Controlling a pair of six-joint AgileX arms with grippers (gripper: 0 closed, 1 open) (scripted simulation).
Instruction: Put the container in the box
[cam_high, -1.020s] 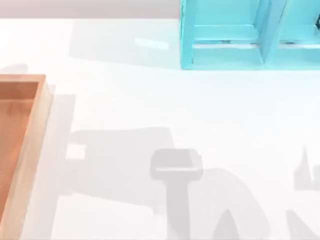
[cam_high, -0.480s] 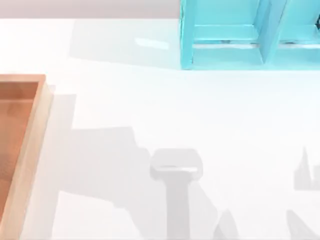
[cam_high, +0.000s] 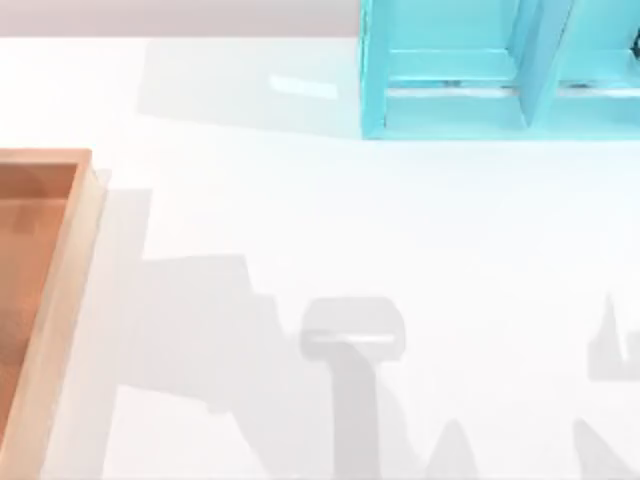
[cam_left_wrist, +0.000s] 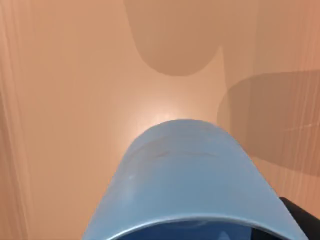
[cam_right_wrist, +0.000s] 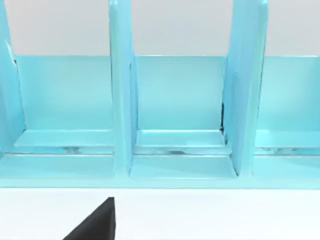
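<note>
close up, blue container (cam_left_wrist: 185, 175) over the box (cam_left_wrist: 65, 100) floor.

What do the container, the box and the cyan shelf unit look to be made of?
Container: smooth matte blue, probably plastic; no grain, only a soft sheen.
Box: looks like wood, orange-brown floor with a paler tan rim; faint straight grain streaks show in the left wrist view.
Cyan shelf unit: uniform glossy cyan, maybe painted board or plastic; the coating hides what lies beneath.

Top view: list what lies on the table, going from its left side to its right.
Wooden box at the left edge → bare white table crossed by grey shadows → cyan shelf unit at the far right.
</note>
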